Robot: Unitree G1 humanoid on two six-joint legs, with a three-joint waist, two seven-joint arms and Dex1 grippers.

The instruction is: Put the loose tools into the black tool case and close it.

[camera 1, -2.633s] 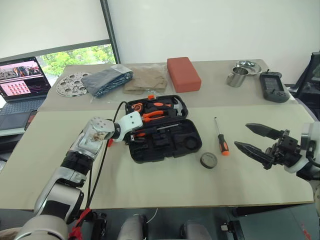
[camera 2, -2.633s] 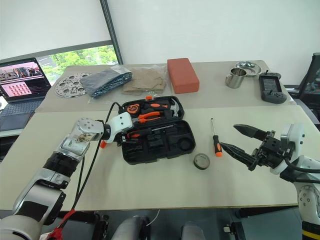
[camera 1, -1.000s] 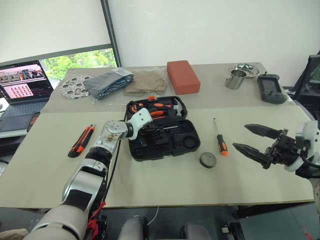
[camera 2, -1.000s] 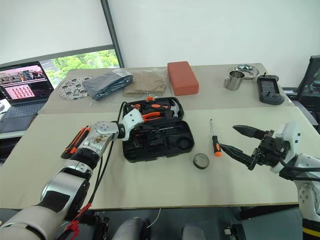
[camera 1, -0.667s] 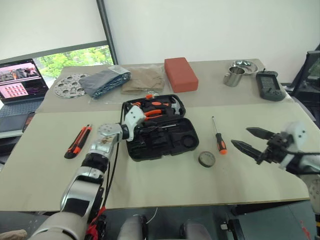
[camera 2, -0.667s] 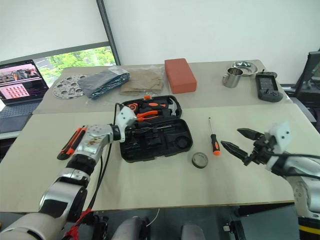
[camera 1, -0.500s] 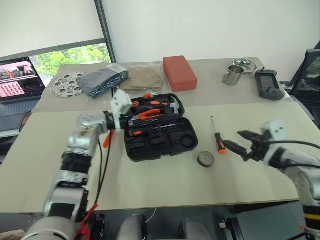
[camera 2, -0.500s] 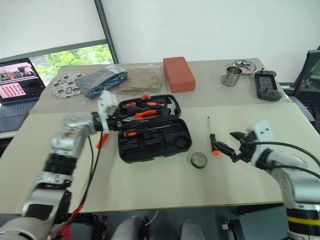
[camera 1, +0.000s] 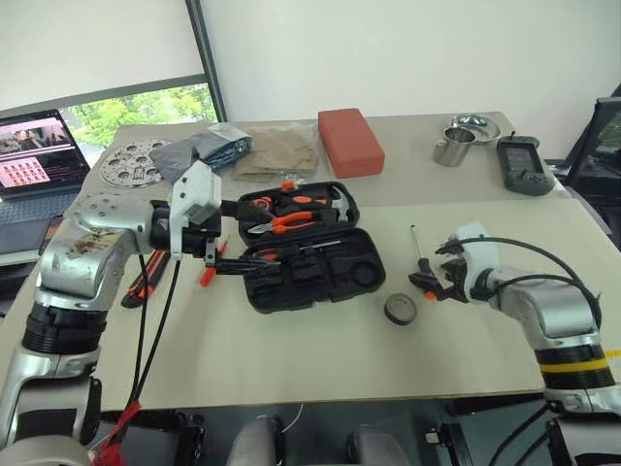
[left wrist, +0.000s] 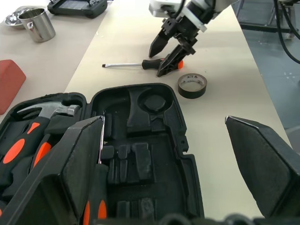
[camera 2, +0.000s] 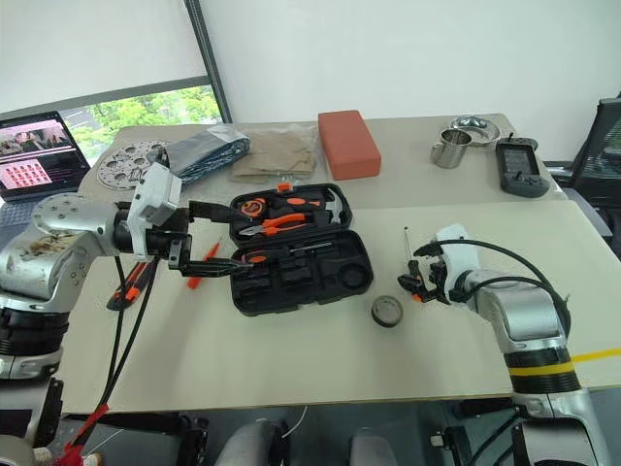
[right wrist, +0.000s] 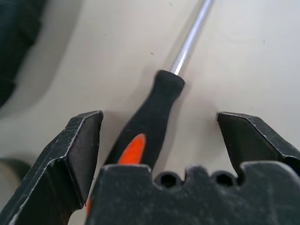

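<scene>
The right gripper (left wrist: pixel 171 50) stands wide, straddling the orange-and-black-handled screwdriver (right wrist: pixel 145 117) on the beige table (camera 1: pixel 320 340) — not closed on it. The left gripper (camera 2: pixel 209 238) hangs wide and empty above the open black moulded-plastic tool case (camera 1: pixel 310 262) — the small dark grey tape roll (camera 1: pixel 401 309) lies just beside the case.

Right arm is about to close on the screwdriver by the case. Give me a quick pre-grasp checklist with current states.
1. Right gripper jaws open: ok.
2. Screwdriver handle between the jaws: ok.
3. Screwdriver lying flat on the table: ok.
4. Tape roll apart from the jaws: ok.
5. Black tool case open, with free slots: ok.
6. Left gripper open, holding nothing, away from the right arm: ok.
</scene>
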